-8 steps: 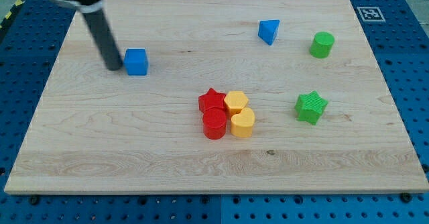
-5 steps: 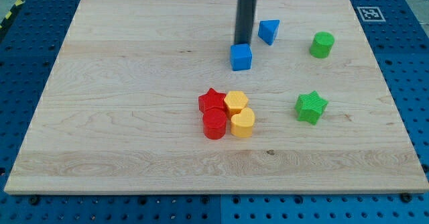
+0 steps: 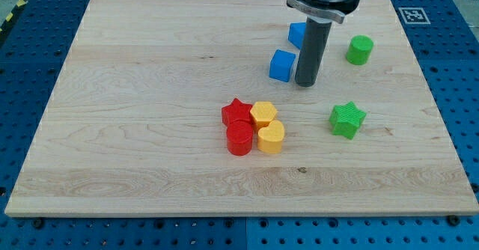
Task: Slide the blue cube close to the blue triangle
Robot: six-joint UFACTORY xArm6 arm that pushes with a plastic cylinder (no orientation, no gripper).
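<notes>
The blue cube (image 3: 281, 65) sits on the wooden board (image 3: 150, 130), in the upper middle of the view. The blue triangle (image 3: 296, 34) lies just above and to the right of it, partly hidden behind the rod. A small gap shows between the two. My tip (image 3: 304, 83) rests on the board just right of the blue cube and below the blue triangle, close to the cube's right side.
A green cylinder (image 3: 360, 49) stands at the upper right and a green star (image 3: 347, 120) at the right. In the middle, a red star (image 3: 237, 113), red cylinder (image 3: 239, 139), yellow hexagon (image 3: 263, 114) and yellow heart (image 3: 271, 137) are clustered together.
The blue cube has slid from the board's left to just below-left of the blue triangle. The rod moved from the cube's left, over its top, to its right side.
</notes>
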